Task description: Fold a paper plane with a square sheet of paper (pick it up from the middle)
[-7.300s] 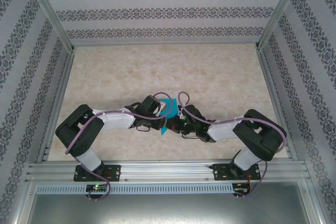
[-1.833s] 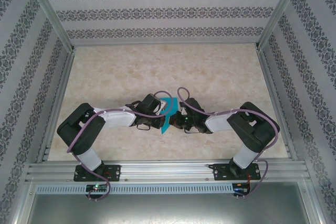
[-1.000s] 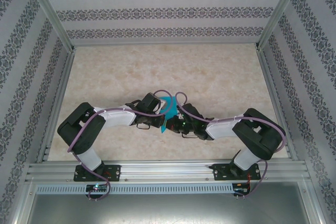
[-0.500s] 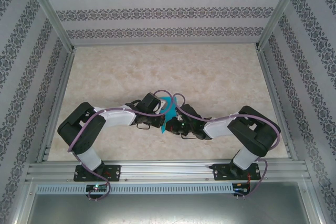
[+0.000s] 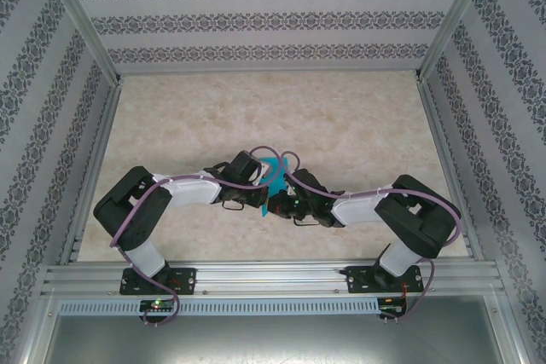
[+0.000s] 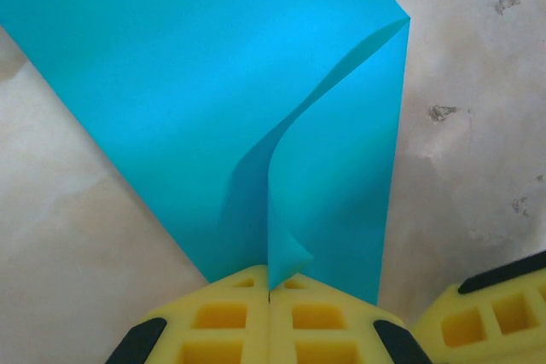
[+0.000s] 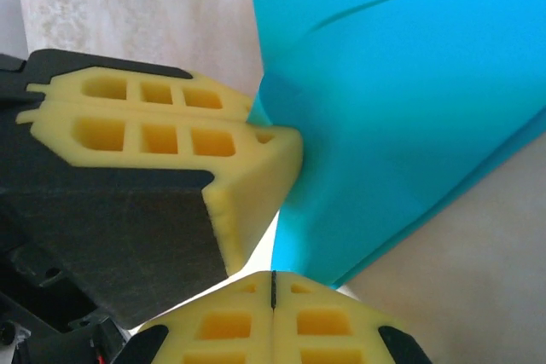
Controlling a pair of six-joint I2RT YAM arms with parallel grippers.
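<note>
Bent inward from both bases, elbows out wide, wrists almost meeting tip to tip. Shut tight at the left pincer [image 6: 270,296], jaws flush, pinching the square sheet of paper [image 6: 213,83]; shut likewise at the right pincer [image 7: 273,283], seemingly nipping the same sheet.

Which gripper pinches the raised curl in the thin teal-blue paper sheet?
The left gripper: the teal-blue paper sheet's curl runs into its shut yellow fingers. The right gripper clamps the sheet beside it.
</note>
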